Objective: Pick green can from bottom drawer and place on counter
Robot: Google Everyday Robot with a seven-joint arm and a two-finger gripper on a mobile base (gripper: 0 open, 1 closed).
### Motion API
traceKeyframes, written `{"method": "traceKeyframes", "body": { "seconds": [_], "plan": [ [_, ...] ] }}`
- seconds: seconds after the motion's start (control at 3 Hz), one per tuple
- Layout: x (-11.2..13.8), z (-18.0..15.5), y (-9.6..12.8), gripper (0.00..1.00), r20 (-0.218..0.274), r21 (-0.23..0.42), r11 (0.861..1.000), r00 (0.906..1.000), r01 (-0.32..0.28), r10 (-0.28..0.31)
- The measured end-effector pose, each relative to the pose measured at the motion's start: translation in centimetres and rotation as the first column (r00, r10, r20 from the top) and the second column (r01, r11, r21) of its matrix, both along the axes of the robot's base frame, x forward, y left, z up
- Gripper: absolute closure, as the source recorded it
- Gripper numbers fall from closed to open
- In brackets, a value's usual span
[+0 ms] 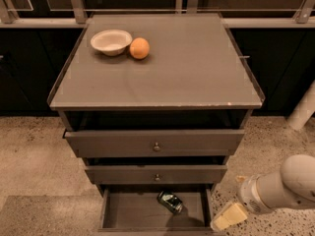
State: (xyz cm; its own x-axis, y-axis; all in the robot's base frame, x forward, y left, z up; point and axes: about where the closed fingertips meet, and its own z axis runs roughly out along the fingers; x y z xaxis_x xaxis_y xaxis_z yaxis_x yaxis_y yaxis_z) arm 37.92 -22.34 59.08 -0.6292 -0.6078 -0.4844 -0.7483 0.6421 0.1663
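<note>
One claw [228, 217] is noted low beside the bottom drawer [129, 212], at its right front corner; it is open. The green can [170, 202] lies on its side inside, apart. Risks: drawer wall struck on entry; can nudged and rolled.

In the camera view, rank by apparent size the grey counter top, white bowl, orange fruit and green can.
1. Flat grey-brown counter
2. Round white bowl
3. Round orange fruit and dark-green metal can: look alike, unranked.
The gripper hovers lower right, beside the bottom drawer.
</note>
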Motion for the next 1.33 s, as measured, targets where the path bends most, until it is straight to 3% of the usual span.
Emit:
{"method": "traceKeyframes", "body": {
  "seconds": [0.33, 0.67, 1.0, 1.33],
  "plan": [
    [0.2, -0.6, 0.3, 0.00, -0.006, 0.005, 1.000, 1.0000, -0.001, 0.001],
    [-0.8, -2.3, -0.5, 0.00, -0.017, 0.021, 0.996, 0.9966, 0.081, -0.081],
    [-1.8, -7.0, -0.4, 0.00, -0.004, 0.090, 0.978, 0.9823, 0.187, -0.187],
    [0.4, -12.3, -0.2, 0.00, 0.027, 0.170, 0.952, 0.9647, 0.254, -0.262]
  ]
}}
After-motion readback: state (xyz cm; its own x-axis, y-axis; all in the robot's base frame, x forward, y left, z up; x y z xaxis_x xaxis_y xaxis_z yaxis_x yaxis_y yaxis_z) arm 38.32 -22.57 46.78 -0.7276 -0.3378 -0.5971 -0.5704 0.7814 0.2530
